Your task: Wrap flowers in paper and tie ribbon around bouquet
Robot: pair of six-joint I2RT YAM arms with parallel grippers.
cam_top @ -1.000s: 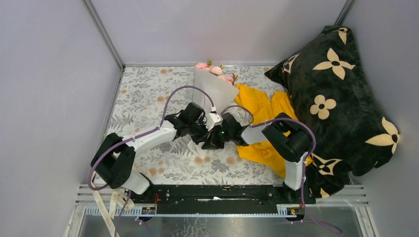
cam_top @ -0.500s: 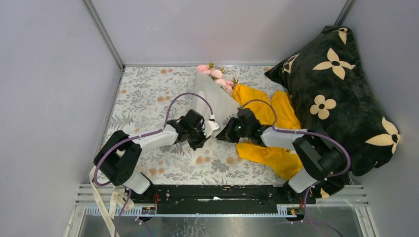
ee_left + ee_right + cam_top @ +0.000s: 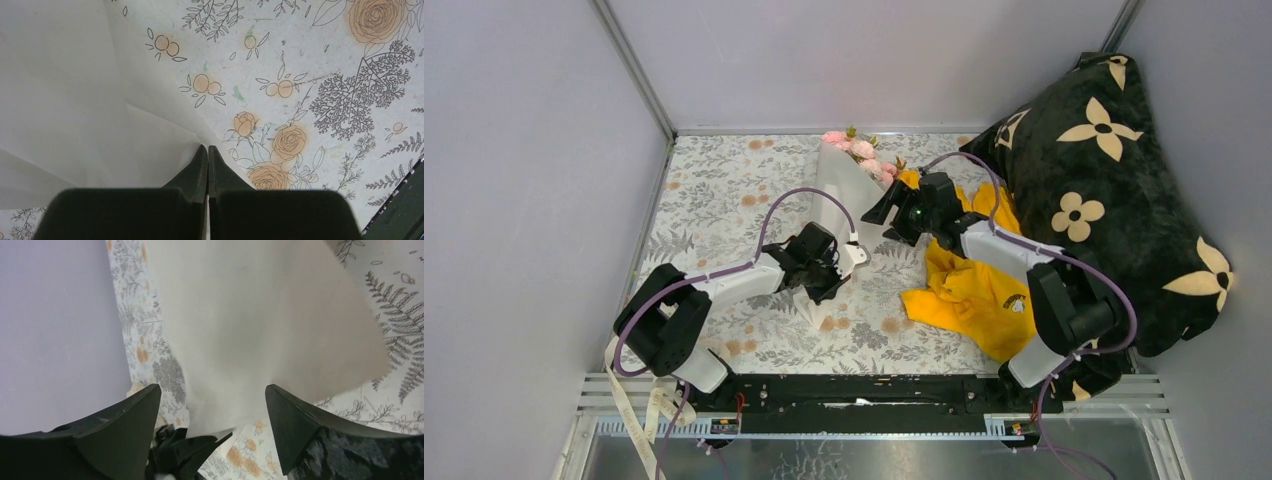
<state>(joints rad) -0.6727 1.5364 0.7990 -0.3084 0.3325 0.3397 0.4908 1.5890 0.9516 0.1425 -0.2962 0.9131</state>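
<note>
Tablecloth leaves room at left. The left gripper, jaws closed, seems to pinch the paper's near corner, anchoring the cone; flowers reach the far edge. The right gripper hangs wide open, empty, above the sheet, yellow cloth crowding its right.

Right gripper gone from shut to spread, relocated from beside left gripper toward flowers, yellow garment little changed.
</note>
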